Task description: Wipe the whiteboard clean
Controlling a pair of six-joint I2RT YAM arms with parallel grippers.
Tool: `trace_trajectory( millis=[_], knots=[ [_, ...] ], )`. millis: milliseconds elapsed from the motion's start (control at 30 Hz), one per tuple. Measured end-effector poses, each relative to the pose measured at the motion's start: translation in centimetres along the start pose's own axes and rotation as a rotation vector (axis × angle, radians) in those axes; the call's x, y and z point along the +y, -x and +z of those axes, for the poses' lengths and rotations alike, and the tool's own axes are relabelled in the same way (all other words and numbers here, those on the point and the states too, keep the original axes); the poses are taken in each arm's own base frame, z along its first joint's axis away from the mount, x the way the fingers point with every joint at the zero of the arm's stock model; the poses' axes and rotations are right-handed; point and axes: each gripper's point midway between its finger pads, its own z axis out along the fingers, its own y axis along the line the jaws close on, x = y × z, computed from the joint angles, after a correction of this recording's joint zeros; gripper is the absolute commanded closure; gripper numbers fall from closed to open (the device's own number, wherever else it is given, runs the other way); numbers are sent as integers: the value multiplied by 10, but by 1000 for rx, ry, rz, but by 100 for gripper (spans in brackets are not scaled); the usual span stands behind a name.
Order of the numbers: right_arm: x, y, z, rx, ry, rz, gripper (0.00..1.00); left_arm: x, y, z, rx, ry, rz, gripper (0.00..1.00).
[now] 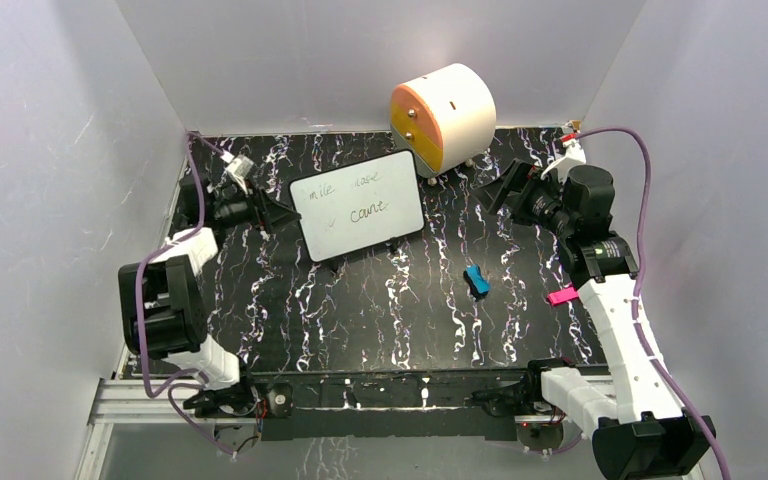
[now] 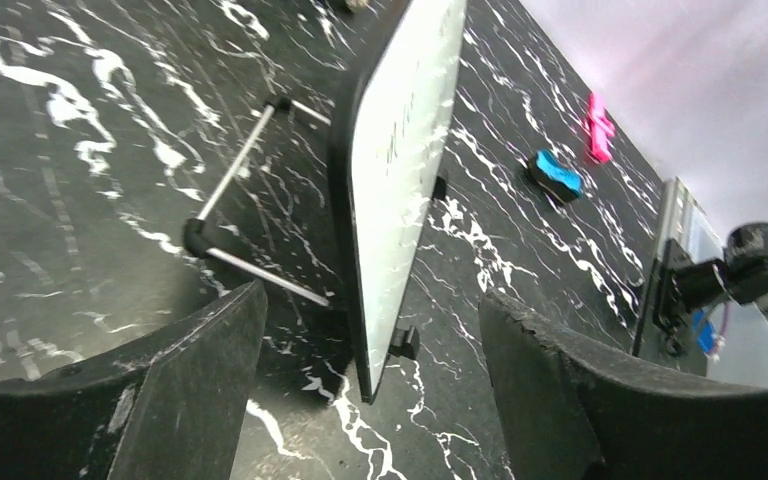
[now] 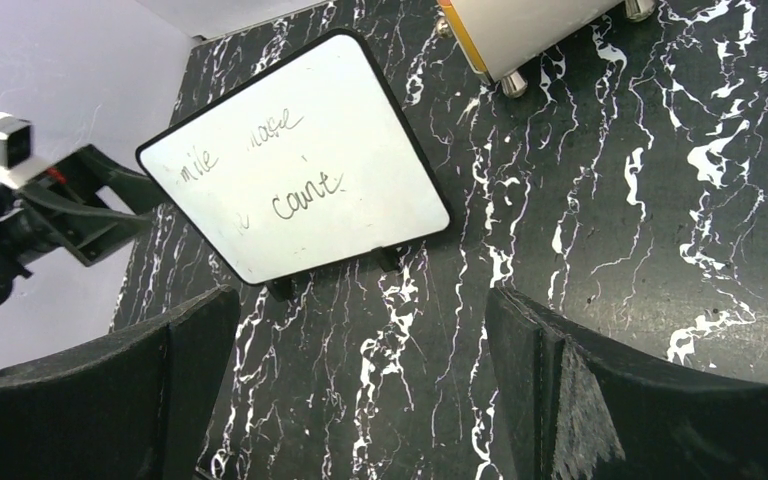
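Worktop (image 1: 380, 320): black slab with white marble veining, walled in pale panels on the left, far and right sides.
Drawer unit (image 1: 450, 115): round cream drum with an orange front, standing on small feet at the far edge, right of centre, just beside the board's far right corner.
Whiteboard (image 1: 357, 205): stands left of centre, toward the far edge, leaning back on small black feet with a wire prop (image 2: 245, 215) behind it. The white face in its thin black frame carries faint dark handwriting; the lower word looks like "count".
Left gripper (image 1: 285, 215): low near the far-left corner, pointing at the board's left edge. Its jaws stand wide apart and hold nothing, and in the wrist view that edge sits in line with the gap. I cannot tell if anything touches.
Right gripper (image 1: 500, 188): raised toward the far-right corner, beside the drawer unit, facing the board, well apart from it. Its jaws are spread wide and hold nothing.
Blue eraser (image 1: 476, 281): lies right of centre, apart from the board.
Pink object (image 1: 562, 295): small, near the right edge, beside the right arm.
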Motion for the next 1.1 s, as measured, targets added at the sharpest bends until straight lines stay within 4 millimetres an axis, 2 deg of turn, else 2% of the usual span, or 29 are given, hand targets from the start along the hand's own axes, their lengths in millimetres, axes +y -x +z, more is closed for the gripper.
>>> trace_trajectory(
  millis=[167, 300, 433, 500, 667, 800, 933, 1100],
  knots=[
    [-6, -2, 1, 6, -29, -3, 9, -3, 43, -26, -106, 102, 96, 13],
    [-16, -9, 11, 39, -54, 1, 14, -20, 75, -39, -186, 165, 154, 15],
    [-26, -26, 33, 108, -85, 11, 12, -30, 90, -46, -247, 253, 104, 14],
    [-22, -42, 48, 151, -86, -10, 11, -31, 91, -49, -263, 315, 58, 15],
    [-4, -80, 86, 239, -46, -86, 11, -30, 77, -50, -243, 427, -53, 15],
    [-12, -97, 121, 256, -49, -130, 14, -31, 52, -53, -204, 496, -132, 15],
    [-24, -117, 163, 291, -65, -171, 14, -29, 26, -55, -175, 528, -200, 16],
    [-19, -134, 204, 299, -32, -219, 18, -25, 4, -53, -139, 547, -265, 24]
  ],
)
